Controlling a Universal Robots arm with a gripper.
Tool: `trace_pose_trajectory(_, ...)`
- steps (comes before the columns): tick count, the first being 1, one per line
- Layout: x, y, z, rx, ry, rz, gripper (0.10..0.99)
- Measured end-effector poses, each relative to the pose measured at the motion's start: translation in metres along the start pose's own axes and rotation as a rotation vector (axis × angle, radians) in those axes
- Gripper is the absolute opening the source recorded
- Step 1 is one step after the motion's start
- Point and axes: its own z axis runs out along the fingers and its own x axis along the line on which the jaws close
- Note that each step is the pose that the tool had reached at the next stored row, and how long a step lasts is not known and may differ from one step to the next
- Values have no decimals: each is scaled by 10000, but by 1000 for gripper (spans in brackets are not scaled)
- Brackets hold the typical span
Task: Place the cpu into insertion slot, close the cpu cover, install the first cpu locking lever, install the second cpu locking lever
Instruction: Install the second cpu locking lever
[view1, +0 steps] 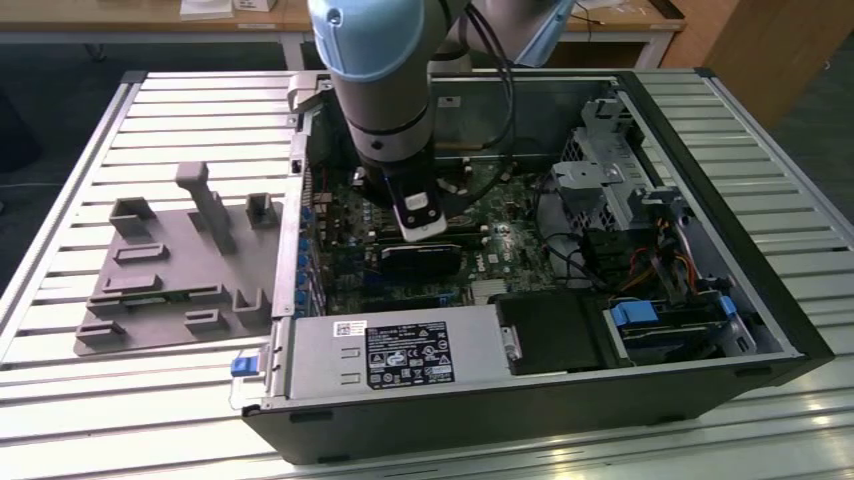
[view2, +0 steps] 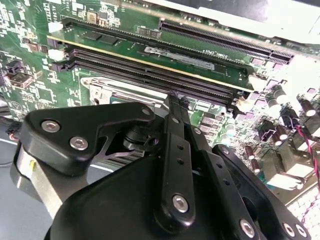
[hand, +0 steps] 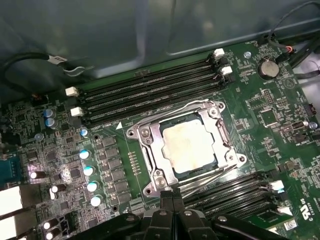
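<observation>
The cpu (hand: 192, 145) lies flat in its socket on the green motherboard (hand: 115, 165), dull silvery top facing up. The cpu cover (hand: 150, 145), a silvery metal frame, lies down around it. Thin wire locking levers run along the socket's sides, one of them (hand: 212, 177) on the side nearest my fingers; whether they are hooked I cannot tell. My gripper (hand: 172, 197) hangs just off that socket edge, its black fingers pressed together with nothing seen between them. In the second wrist view the gripper (view2: 175, 100) tips sit right by the socket frame (view2: 107, 90). In the exterior view the gripper (view1: 424, 232) reaches down into the open computer case.
Black memory slots (hand: 150, 90) flank the socket on both sides. A black card (view1: 420, 262) sits under the arm. A power supply (view1: 387, 355), drive cage (view1: 627, 190) and cables (view1: 587, 260) crowd the case. A grey fixture (view1: 174, 265) lies on the slatted table at the exterior view's left.
</observation>
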Motion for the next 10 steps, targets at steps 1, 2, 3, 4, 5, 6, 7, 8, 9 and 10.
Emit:
trace_pose_trajectory(1,5,-3,5,-12,5,-8,102)
trace_pose_trajectory(2,10,-6,10,-18,8,-16,102)
trace_pose_trajectory(3,16,-10,17,-18,10,-20,102)
trace_pose_trajectory(4,21,-13,24,-17,11,-23,102)
trace_pose_trajectory(5,26,-17,30,-17,11,-23,102)
trace_pose_trajectory(6,31,-20,37,-18,11,-23,102)
trace_pose_trajectory(7,35,-22,44,-18,11,-24,102)
trace_pose_trajectory(8,39,-24,51,-18,11,-24,102)
trace_pose_trajectory(9,43,-24,57,-18,11,-24,102)
trace_pose_trajectory(10,49,-23,63,-16,12,-24,102)
